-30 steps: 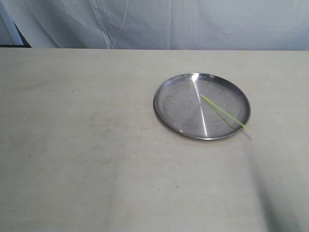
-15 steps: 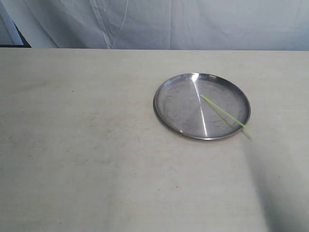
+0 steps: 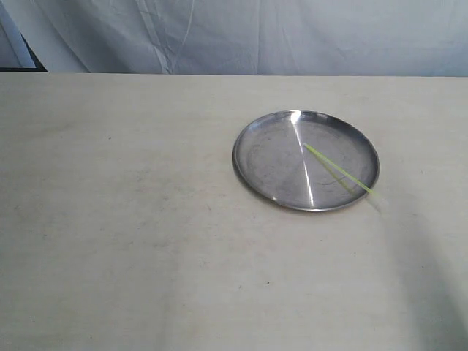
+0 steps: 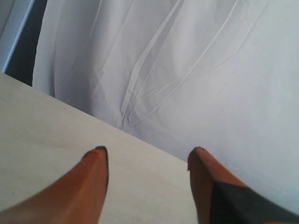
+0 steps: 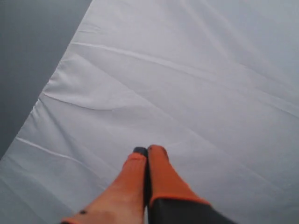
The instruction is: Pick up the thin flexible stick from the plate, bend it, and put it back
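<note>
The round silver plate [image 3: 270, 157] lies on the table right of centre in the exterior view. The thin yellow-green stick [image 3: 338, 169] lies straight across the plate's right half, its lower end over the rim. Neither arm shows in the exterior view. In the left wrist view my left gripper [image 4: 147, 154] is open, its orange fingers wide apart over bare table near the backdrop. In the right wrist view my right gripper [image 5: 147, 150] is shut, fingers pressed together with nothing between them, pointing at the white cloth. Plate and stick show in neither wrist view.
A white wrinkled cloth backdrop [image 3: 292, 36] hangs behind the table's far edge. The pale tabletop [image 3: 117, 219] spreads left of and in front of the plate. A faint shadow lies on the table at the lower right.
The shadow at the lower right of the table has faded and drawn off toward the right edge. Plate and stick have not moved.
</note>
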`<state>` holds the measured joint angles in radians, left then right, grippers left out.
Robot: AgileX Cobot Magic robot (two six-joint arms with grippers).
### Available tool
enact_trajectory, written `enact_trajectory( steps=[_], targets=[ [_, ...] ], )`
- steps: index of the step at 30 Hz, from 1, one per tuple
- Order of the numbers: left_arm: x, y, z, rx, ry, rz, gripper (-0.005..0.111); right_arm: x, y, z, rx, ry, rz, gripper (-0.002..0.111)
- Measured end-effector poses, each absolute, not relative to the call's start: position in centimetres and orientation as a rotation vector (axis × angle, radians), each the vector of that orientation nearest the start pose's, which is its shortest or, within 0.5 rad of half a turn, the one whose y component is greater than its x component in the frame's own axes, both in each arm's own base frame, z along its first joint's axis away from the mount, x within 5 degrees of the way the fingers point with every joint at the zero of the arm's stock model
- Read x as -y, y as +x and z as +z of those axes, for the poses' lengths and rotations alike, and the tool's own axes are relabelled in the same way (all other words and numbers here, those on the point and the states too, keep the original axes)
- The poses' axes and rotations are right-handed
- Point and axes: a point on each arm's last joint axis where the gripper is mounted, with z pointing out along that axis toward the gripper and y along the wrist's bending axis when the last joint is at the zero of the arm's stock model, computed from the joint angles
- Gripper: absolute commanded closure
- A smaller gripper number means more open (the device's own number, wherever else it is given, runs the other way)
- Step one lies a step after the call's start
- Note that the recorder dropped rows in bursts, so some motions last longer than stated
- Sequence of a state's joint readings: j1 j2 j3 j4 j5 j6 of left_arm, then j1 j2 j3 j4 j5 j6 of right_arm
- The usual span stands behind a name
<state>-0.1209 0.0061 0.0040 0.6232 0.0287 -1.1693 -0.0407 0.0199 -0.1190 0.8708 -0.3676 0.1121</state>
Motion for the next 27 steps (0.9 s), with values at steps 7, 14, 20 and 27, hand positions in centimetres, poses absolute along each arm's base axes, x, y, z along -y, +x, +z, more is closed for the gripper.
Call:
enact_trajectory(
  steps=[7, 14, 20, 27],
  targets=[
    [0.5, 5.7, 20.9, -1.502, -0.338, -0.520, 0.055, 3.0, 6.5, 31.5, -0.902, 0.744, 0.554, 0.109],
    [0.5, 5.7, 20.9, -1.502, -0.338, -0.520, 0.055, 1.0, 21.2, 36.3, -1.835, 0.157, 0.046, 0.109],
    [0.5, 5.7, 21.0, -1.500, -0.338, -0.520, 0.055, 1.6, 35.0, 26.3, -2.846, -0.036, -0.196, 0.109],
    [0.5, 5.7, 21.0, -1.500, -0.338, -0.520, 0.055, -6.3, 38.0, 19.2, -2.865, -0.537, -0.137, 0.089]
  ],
)
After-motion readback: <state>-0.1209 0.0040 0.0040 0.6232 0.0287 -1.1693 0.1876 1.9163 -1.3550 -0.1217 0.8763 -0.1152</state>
